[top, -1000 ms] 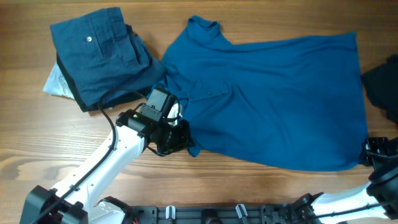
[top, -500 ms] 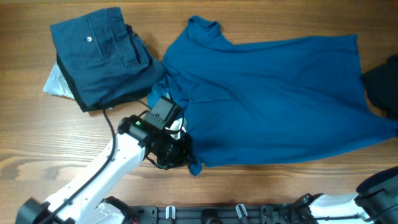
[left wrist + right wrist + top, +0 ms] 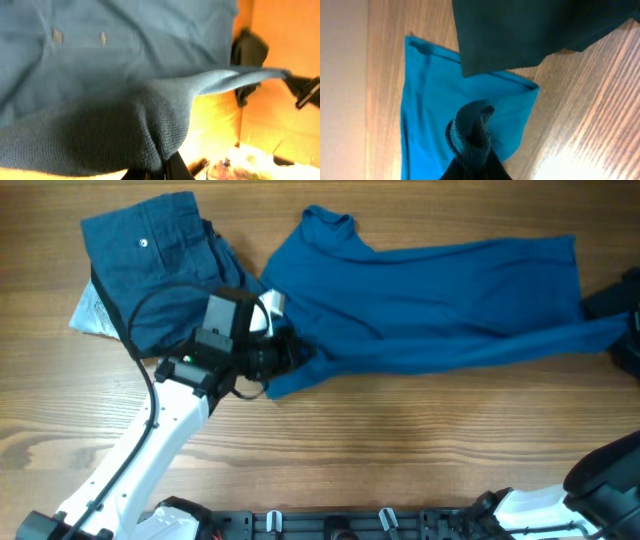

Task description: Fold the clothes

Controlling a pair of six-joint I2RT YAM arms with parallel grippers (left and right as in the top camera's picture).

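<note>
The medium-blue collared shirt (image 3: 430, 300) lies across the middle and right of the table, collar at the far left. Its near hem is lifted and drawn back over itself. My left gripper (image 3: 283, 355) is shut on the shirt's near-left edge; the left wrist view shows the fabric (image 3: 100, 65) bunched in the jaws (image 3: 162, 170). My right gripper (image 3: 622, 338) is shut on the shirt's near-right corner, which shows bunched (image 3: 470, 130) in the right wrist view. The folded navy-teal trousers (image 3: 160, 270) with a small pale button lie at the far left.
A pale grey cloth (image 3: 88, 310) sticks out from under the trousers. A dark garment (image 3: 612, 302) lies at the right edge and also shows in the right wrist view (image 3: 530, 30). Bare wood lies along the near side.
Both grippers have carried the shirt's near hem up and away from the front edge. The shirt now covers a narrower band, and the left gripper sits closer to the trousers.
</note>
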